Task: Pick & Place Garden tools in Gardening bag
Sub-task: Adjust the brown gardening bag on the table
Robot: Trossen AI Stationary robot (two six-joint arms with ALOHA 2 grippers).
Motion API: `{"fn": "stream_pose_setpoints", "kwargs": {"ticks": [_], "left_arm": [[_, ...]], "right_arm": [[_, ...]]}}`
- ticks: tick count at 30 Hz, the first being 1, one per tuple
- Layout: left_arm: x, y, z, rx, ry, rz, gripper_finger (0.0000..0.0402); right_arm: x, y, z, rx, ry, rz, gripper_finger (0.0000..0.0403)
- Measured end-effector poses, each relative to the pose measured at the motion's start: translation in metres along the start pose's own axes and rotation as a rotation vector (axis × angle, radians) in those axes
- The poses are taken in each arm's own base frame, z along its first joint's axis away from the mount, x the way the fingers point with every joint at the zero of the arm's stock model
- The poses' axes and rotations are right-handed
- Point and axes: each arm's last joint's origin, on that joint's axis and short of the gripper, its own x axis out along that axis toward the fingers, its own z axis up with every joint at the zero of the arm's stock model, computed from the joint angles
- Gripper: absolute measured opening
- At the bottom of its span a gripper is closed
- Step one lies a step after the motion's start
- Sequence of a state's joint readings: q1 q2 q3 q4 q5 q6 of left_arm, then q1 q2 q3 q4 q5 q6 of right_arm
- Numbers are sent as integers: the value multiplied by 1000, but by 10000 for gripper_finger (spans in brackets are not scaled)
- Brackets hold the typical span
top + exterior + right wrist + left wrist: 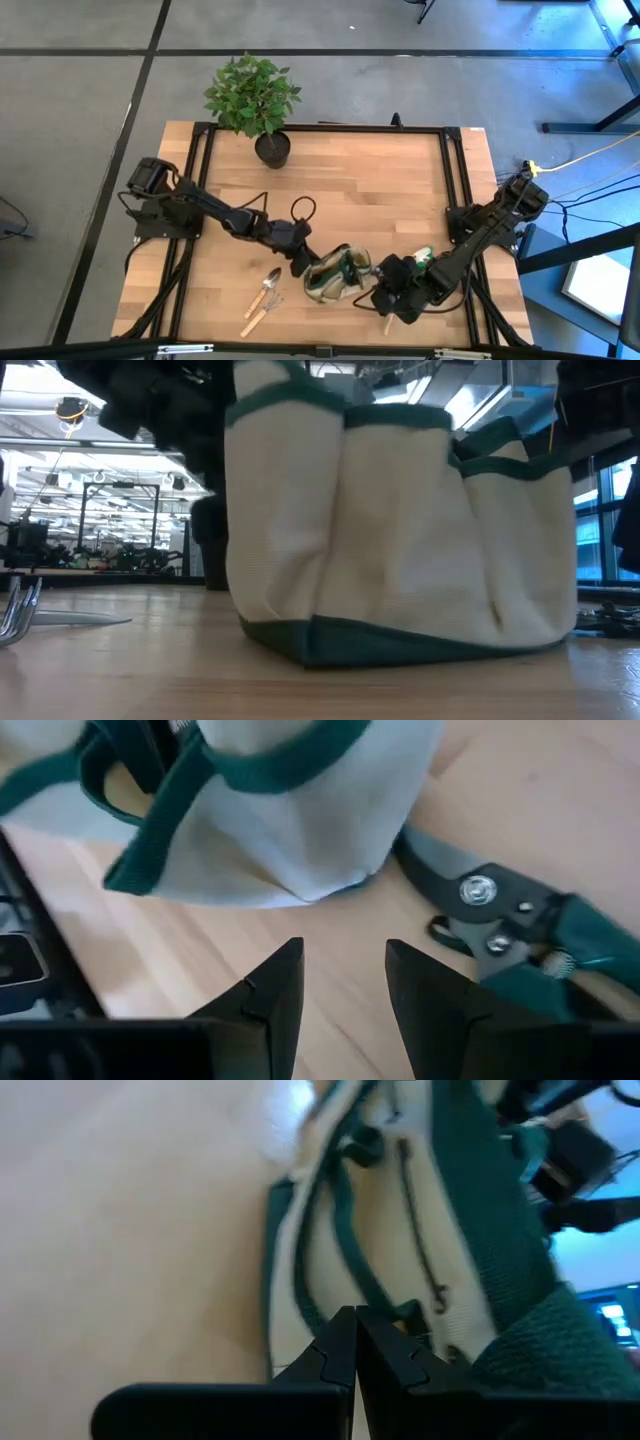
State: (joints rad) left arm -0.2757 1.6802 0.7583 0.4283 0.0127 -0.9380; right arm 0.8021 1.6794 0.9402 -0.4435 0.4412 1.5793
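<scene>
From above, you see the gardening bag near the table's front edge, between the left gripper and right gripper. Two wooden-handled tools lie just left of it, with bare wood behind. At table level, the bag carries no readable writing. Your left fingers are pressed together at the bag's rim; whether fabric is pinched is unclear. Your right fingers stand half apart, empty, over bare wood beside the pruners.
</scene>
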Motion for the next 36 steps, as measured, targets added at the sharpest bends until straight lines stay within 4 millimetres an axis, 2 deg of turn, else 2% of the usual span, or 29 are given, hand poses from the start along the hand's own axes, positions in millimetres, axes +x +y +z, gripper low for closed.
{"fn": "stream_pose_setpoints", "kwargs": {"ticks": [5, 13, 21, 27, 32, 36], "left_arm": [[-1, -17, -21, -34, 2, -21, 2], [-5, -41, -50, -74, 15, -56, 1], [-6, -69, -51, -62, 7, -131, 1], [-7, -77, -53, -52, 13, -150, 1], [-7, -76, -55, -39, 25, -138, 1], [-7, -74, -57, -24, 55, -125, 2]], "right_arm": [[5, 5, 7, -26, -13, 67, 144], [17, 7, 36, -78, -56, 71, 144], [32, 2, 76, -164, -66, 61, 144], [41, 0, 108, -200, -69, 122, 144], [44, -4, 120, -232, -47, 134, 144], [45, -6, 121, -253, -8, 139, 144]]}}
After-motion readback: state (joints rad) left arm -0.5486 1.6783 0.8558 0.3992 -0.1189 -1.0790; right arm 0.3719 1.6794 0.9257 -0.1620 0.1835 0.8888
